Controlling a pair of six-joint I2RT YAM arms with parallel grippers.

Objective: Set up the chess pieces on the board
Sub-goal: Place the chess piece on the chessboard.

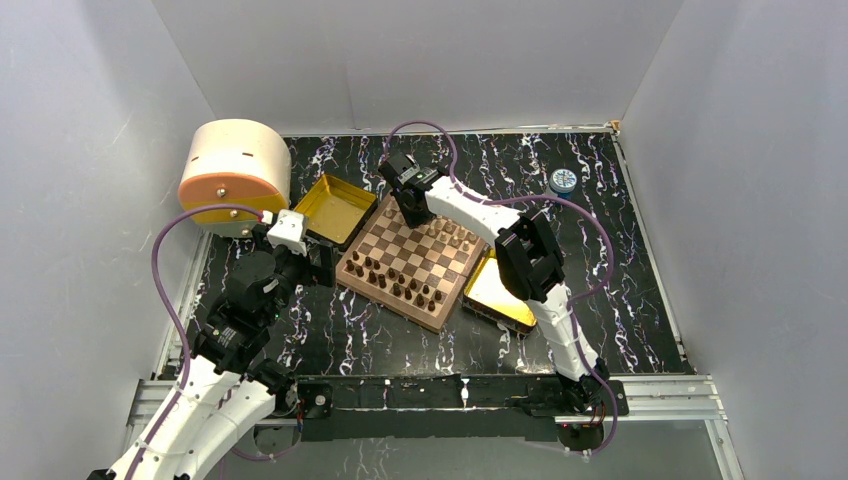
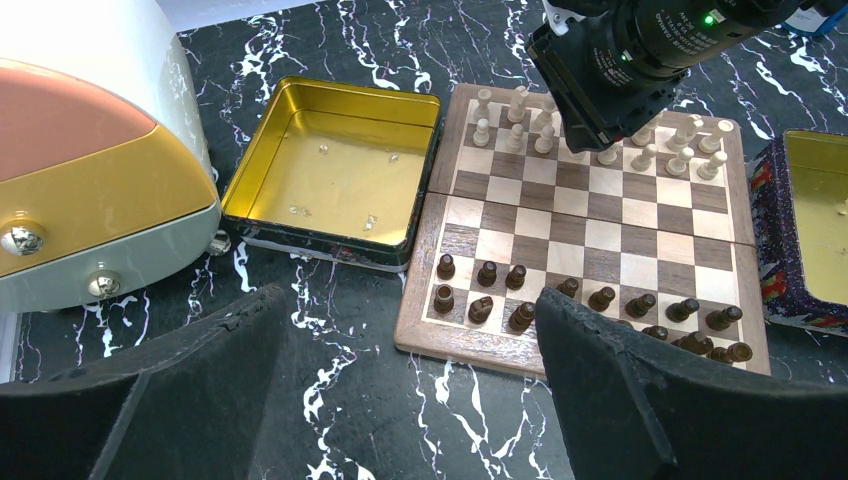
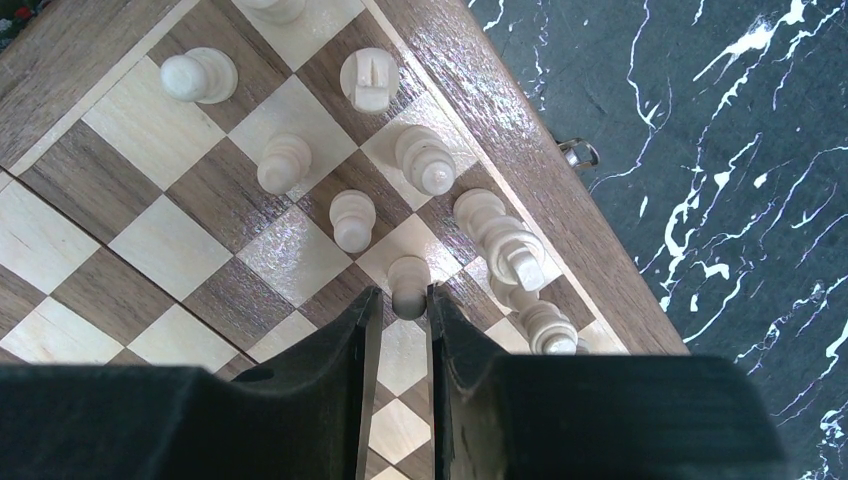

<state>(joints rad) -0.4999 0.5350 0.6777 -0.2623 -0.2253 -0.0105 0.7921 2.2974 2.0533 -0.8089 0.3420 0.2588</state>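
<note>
The board (image 1: 420, 252) lies in the middle of the black marble table. Dark chess pieces (image 1: 400, 285) stand in two rows on its near side, light ones (image 1: 450, 232) along its far side. My right gripper (image 1: 410, 210) hangs over the board's far side. In the right wrist view its jaws (image 3: 403, 300) stand narrowly open around a light pawn (image 3: 408, 285) that is upright on a square; a thin gap shows on the left side. My left gripper (image 2: 408, 305) is wide open and empty, high over the table beside the board's near-left corner (image 2: 420, 335).
An open gold tray (image 1: 335, 208) sits left of the board and another (image 1: 495, 290) right of it. A cream and orange rounded box (image 1: 235, 170) stands at the back left. A small blue and white disc (image 1: 563, 180) lies at the back right.
</note>
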